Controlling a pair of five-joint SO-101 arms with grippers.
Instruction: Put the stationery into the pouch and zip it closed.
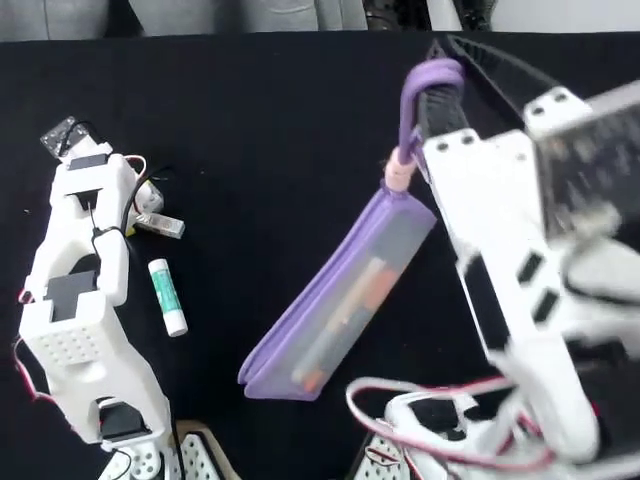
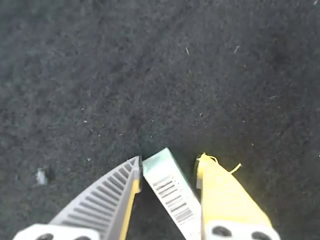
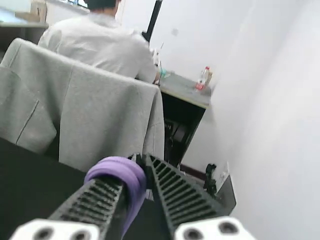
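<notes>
Right pincer [image 3: 140, 161] pinches the loop [image 3: 117, 174], pouch [image 1: 345, 290] slanting below over open table [image 1: 250, 130]; left pincer [image 2: 167, 162] flanks a small box [image 2: 167, 192], grip unclear.

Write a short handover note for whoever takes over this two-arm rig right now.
Left gripper: open, astride the white barcoded item.
Right gripper: shut on the pouch's purple loop, pouch held up, tilted.
Done: some pens are inside the pouch.
Left: barcoded item and glue stick go in, then zip; zip state unclear.
</notes>
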